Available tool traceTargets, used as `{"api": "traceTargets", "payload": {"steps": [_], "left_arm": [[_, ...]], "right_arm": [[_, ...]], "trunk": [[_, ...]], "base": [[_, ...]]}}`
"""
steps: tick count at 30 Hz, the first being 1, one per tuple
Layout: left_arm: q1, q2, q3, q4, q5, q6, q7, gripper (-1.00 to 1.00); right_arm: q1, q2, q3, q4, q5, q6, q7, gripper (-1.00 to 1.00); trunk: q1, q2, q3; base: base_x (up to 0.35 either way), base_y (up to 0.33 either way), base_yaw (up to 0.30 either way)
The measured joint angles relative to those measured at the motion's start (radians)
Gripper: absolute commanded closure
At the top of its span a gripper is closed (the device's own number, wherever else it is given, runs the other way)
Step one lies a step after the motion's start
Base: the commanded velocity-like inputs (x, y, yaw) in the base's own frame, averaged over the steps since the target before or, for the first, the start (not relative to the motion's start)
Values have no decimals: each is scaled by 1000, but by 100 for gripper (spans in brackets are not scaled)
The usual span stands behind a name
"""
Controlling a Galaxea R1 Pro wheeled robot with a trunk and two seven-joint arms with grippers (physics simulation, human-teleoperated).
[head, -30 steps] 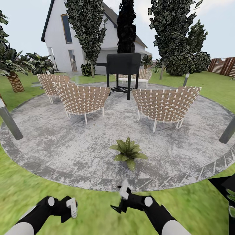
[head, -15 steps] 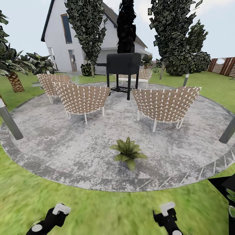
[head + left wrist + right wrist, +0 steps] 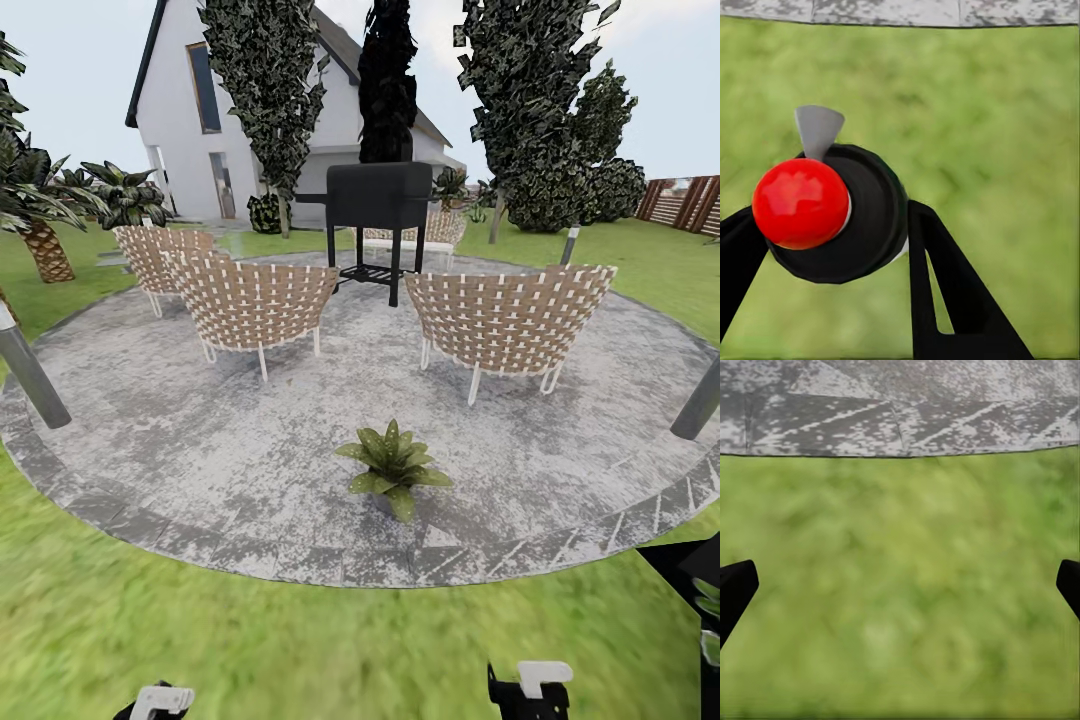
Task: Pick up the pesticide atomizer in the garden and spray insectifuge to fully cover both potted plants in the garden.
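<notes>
Black left end effector (image 3: 832, 255) gripping atomizer (image 3: 832, 214)

One small potted plant (image 3: 392, 468), spiky green rosette in a grey pot, sits upright on the round grey paved patio (image 3: 200, 470), lower centre of frame, near its front edge and the lawn (image 3: 300, 640).

In the left wrist view, a dark round-ended object with a red ball tip (image 3: 832, 214) sits between the left hand's fingers (image 3: 945, 292).

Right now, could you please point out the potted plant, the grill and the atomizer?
Potted plant (image 3: 392, 465), head view, leaf rosette centre.
Grill (image 3: 379, 195), head view, black lid.
Atomizer (image 3: 862, 217), left wrist view, dark round end.
</notes>
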State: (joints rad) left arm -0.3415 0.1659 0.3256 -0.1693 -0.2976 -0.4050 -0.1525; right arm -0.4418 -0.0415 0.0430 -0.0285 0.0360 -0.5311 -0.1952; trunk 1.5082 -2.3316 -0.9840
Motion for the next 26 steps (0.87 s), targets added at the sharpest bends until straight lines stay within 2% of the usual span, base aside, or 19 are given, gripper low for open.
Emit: {"api": "traceTargets", "payload": {"steps": [11,16,26], "left_arm": [[0,2,0,3,2,-1,0,100],[0,1,0,3,1,-2,0,100],[0,-4,0,4,6,-2,0,100]], "right_arm": [[12,15,4,2,6,6,6,-100],[43,17,4,2,6,7,5,-100],[45,17,4,2,6,7,5,-100]], "trunk": [[0,0,0],[0,0,0],[0,0,0]], "base": [[0,0,0],[0,0,0],[0,0,0]]}}
